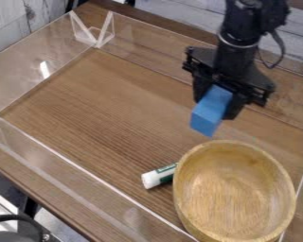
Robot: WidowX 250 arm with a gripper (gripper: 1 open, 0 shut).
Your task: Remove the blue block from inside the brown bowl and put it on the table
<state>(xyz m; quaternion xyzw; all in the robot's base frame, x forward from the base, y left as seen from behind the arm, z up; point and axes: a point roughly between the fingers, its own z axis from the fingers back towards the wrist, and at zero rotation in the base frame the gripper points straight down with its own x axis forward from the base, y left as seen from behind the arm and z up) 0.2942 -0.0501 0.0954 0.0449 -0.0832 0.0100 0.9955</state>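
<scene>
Nearest to me sits the brown bowl (235, 192), wide and shallow, with nothing in it now. Just beside the bowl's left rim lies a white-and-green tube (159, 174), flat on the bench (103, 104).

Up and beyond the bowl's far rim hangs the gripper (225, 94), pointing almost straight down, its jaws clamped on the upper end of the blue block (212, 112). The block dangles below them, tilted a little, clear of the bowl and above bare wood just past the bowl's far-left rim. It is not touching the bench.

The block looks like 1 small solid brick, stiff and light, with flat smooth faces. I judge it will neither bend nor break if set down, though smooth sides could slip if the hold is loose. The grip on 2 opposite flat faces near the top seems the sensible place, since it leaves the lower end free to meet the wood first. Because it hangs at a slant, it may tip onto its long side once let go, which does no harm.

Farther off from the bowl, the bench runs out to low clear acrylic walls (53, 52), with a small clear triangular stand (94, 28) at the far corner.
</scene>
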